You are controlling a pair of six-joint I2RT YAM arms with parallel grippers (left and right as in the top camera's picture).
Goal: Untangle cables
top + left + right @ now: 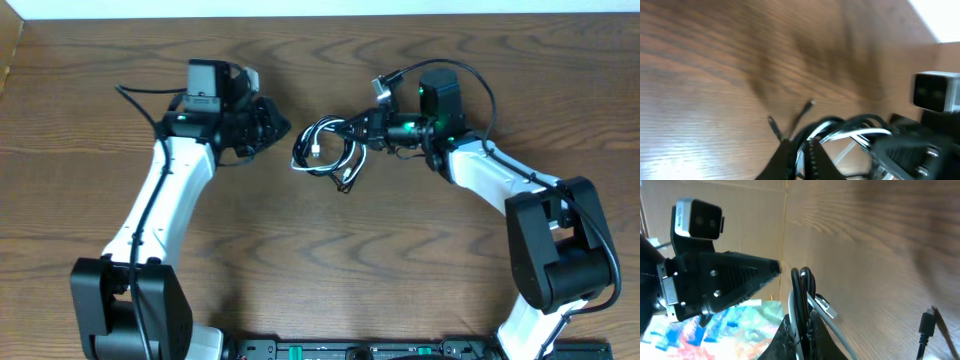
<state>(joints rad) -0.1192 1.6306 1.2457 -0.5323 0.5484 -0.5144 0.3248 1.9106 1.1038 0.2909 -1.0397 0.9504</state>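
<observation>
The right gripper is cut off by the lower edge of its own wrist view. Its fingers are pinched on the cables, but the spot where the strands pass between them is lost in dark. Just past the fingers the black cable stands up in narrow loops. The white cable shows a flat pale plug beside them. A black plug hangs apart from the loops in the air. Farther off, the left gripper tapers to one point, its fingers slightly apart with nothing between them, just short of the loops. A bright patch below it is too cut off to name.

The left wrist view is blurred, so which strand crosses which cannot be told there.

From overhead the tangle hangs over mid-table between the grippers, at the right one's tip and apart from the left. There are two cables, one black and one white, and two grippers. The cables form several overlapping loops, too many to count.
</observation>
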